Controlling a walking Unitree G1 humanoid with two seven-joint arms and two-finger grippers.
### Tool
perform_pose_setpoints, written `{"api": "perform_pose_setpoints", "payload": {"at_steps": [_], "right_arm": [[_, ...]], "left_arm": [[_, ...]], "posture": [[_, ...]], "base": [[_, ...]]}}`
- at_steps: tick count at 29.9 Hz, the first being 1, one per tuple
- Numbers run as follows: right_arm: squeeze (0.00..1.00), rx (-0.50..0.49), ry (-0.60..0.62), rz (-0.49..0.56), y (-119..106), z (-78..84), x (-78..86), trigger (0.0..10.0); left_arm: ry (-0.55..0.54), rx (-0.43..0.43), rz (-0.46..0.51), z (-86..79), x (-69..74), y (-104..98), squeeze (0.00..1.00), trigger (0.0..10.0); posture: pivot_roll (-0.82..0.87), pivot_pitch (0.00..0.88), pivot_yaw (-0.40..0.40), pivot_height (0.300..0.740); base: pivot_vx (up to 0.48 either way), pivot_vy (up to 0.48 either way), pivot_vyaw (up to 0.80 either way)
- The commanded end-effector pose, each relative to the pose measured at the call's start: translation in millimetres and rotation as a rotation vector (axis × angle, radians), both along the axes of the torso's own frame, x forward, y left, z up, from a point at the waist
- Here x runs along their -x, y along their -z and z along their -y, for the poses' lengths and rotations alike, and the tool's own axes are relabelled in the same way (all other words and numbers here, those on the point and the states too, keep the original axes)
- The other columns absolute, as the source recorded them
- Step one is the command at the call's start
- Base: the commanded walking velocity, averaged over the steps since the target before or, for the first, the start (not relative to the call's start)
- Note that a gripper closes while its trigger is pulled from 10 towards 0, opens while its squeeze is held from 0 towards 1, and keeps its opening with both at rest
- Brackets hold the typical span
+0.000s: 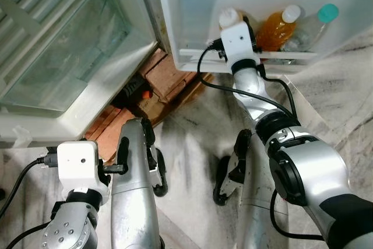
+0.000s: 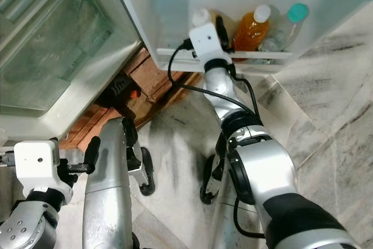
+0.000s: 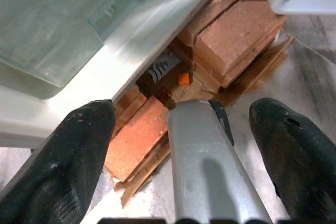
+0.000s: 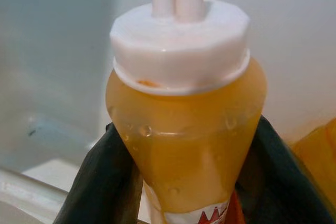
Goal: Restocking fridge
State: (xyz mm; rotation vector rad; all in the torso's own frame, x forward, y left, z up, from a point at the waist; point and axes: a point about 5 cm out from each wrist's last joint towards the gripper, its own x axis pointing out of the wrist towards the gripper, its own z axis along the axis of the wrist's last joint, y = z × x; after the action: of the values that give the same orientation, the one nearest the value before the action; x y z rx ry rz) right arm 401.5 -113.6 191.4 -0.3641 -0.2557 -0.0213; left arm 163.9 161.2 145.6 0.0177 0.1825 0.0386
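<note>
Down at the left, the left gripper (image 3: pixel 181 145) hangs idle low beside the robot's leg, its two black fingers (image 3: pixel 79 150) spread wide with nothing between them; past them lie the stacked bricks (image 3: pixel 231 35) propping the fridge, and the glass shelf (image 1: pixel 64 56) of the open cabinet. Moving right, the white door shelf (image 1: pixel 245 59) holds the stock. The right gripper (image 4: pixel 184 182) reaches into that bin and pinches a juice bottle (image 4: pixel 181 135) of orange liquid just below its white cap, one pad pressed on each side of the neck. Beside it to the right stand a second orange bottle (image 1: pixel 278 27) with a white cap and a clear bottle (image 1: pixel 312 27) with a teal cap, close together.

By my reading, the step in hand is placing the held bottle into the door shelf. The next move calls for lowering it until its base sits on the bin floor, then parting the fingers and drawing the arm back without knocking the neighbour just beside it.

The bottle's base is hidden, so I cannot tell whether it already rests on the shelf or is held above it. Its label is cut off and unreadable. The head views show the wrist block covering the gripper itself.
</note>
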Motion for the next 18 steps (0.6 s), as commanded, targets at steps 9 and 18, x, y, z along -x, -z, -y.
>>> {"api": "perform_pose_setpoints", "payload": {"at_steps": [9, 18], "right_arm": [[1.00, -0.172, 0.162, -0.191, 49, 36.0, 12.1, 10.0], [1.00, -0.155, 0.153, -0.069, 13, 32.5, 1.0, 10.0]], "left_arm": [[0.005, -0.007, -0.019, -2.0, -7.3, 6, 0.00, 10.0], [0.029, -0.010, 0.018, 0.2, -24.8, 8, 0.00, 10.0]], "posture": [[0.25, 0.513, 0.053, 0.545], [0.23, 0.438, 0.049, 0.545]], "base": [[0.000, 0.000, 0.00], [0.000, 0.000, 0.00]]}}
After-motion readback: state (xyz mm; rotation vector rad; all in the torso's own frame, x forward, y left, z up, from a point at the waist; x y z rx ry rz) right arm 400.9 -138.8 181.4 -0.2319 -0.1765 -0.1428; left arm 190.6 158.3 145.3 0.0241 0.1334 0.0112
